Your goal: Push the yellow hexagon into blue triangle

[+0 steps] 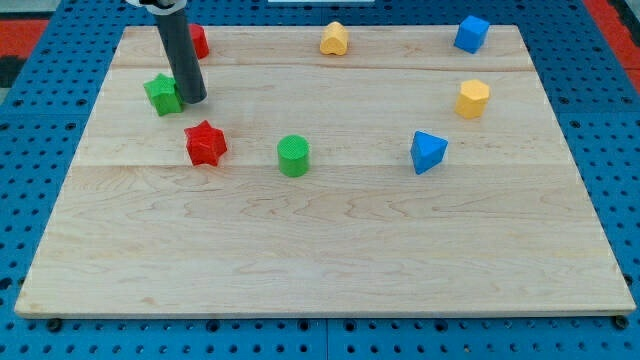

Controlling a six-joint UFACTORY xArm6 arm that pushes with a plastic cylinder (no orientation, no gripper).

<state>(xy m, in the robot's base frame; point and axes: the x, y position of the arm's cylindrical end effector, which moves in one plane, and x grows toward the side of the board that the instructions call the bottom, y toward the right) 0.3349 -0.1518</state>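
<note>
A pale wooden bench fills the view, resting on a blue pegboard. My rig carries no pincer, so there is nothing to open, close or hold; it ends in a dark rod, and my tip sits at the view's upper left, just beside a green block of irregular shape, possibly touching its right side. Part of a red block shows behind the rod near the top edge.

The yellow hexagon lies far across the bench at the view's right, well apart from my tip. The blue triangle lies near it, below and slightly left, with a small gap between them.

Other pieces: a red star below my tip, a green cylinder near the centre, a yellow heart-like block at the top centre, and a blue cube at the top right.

To do this well, I judge I should travel right across the open middle strip of the bench, passing above the cylinder and below the heart-like block, then swing around to the hexagon's upper-right side. From there, a slow push down and to the left, aimed through the hexagon's centre toward the triangle, should bring them together. An off-centre contact would likely spin the hexagon past its target, and I must keep clear of the blue cube while circling.
</note>
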